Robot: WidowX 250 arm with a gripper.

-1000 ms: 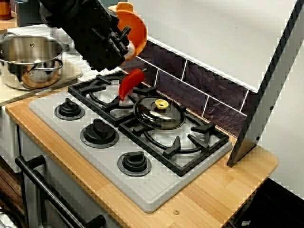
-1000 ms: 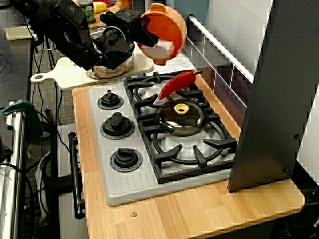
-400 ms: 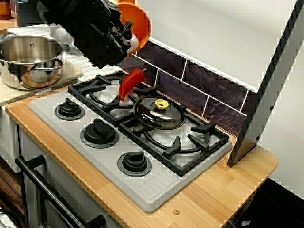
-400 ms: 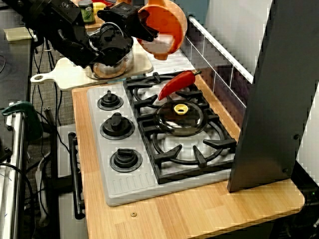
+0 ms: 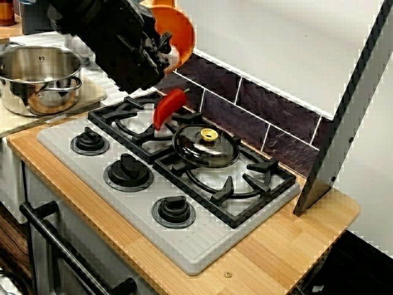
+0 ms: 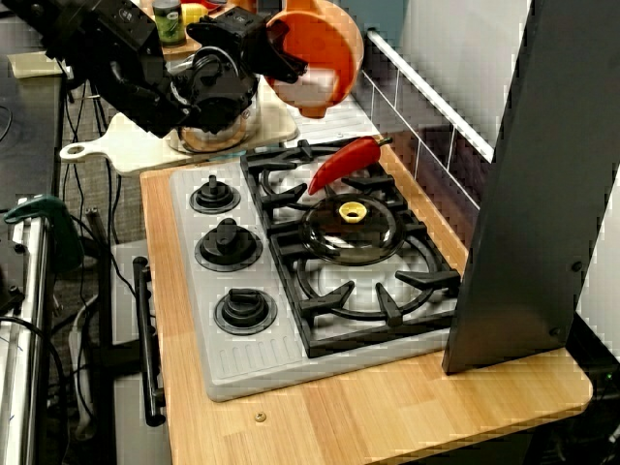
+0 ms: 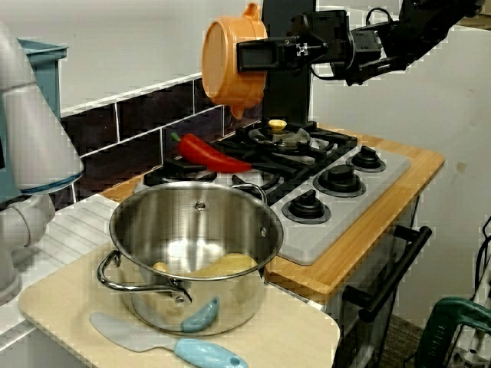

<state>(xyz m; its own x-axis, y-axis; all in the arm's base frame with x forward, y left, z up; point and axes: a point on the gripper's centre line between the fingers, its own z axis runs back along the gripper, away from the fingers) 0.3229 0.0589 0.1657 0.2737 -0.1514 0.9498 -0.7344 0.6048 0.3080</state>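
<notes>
in the view across the steel pot (image 7: pixel 192 226), that pot stands nearest; beyond it the red pepper (image 7: pixel 209 156) lies on the near grate of the stove (image 7: pixel 360 195). above the pepper and well clear of it, the gripper (image 7: pixel 249 55) reaches in from the knob side, jaws closed on the orange pot (image 7: pixel 222 65), seemingly by its rim. the orange pot sits on the wall side of the jaws, tipped over, base toward the steel pot, mouth toward the glass lid (image 7: pixel 282 138) farther along
</notes>
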